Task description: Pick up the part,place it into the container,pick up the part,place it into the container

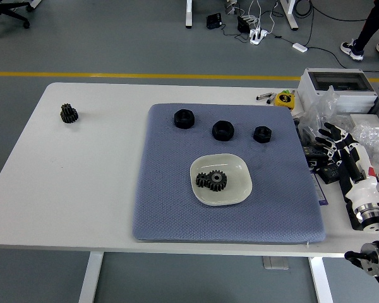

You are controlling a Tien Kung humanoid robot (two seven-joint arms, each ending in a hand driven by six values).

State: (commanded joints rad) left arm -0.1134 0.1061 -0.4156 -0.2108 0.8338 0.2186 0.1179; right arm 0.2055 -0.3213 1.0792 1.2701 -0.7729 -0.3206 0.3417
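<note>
Black toothed gear parts are spread across the white desk (pixel 82 183). Far out at nine o'clock, a lone black gear (pixel 68 113) sits on the bare desk surface, well apart from everything else. A blue-grey quilted mat (pixel 170 202) covers the middle of the desk. Along the mat's twelve o'clock edge lie three black hexagonal nuts in a row: a left nut (pixel 184 118), a middle nut (pixel 223 130) and a smaller right nut (pixel 262 134). Below them, near the mat's centre, stands a shallow cream rounded-square dish (pixel 239 177), and inside it rest two black gears (pixel 212 180) touching each other, toward the dish's nine o'clock side. At the desk's one o'clock corner are a yellow tape measure (pixel 284 99) and a white plastic box (pixel 335 85). At three o'clock, past the mat's edge, the robot's white-and-black right hand (pixel 338 142) hovers with fingers spread and holding nothing, above a clutter of clear plastic bags (pixel 325 107).
</note>
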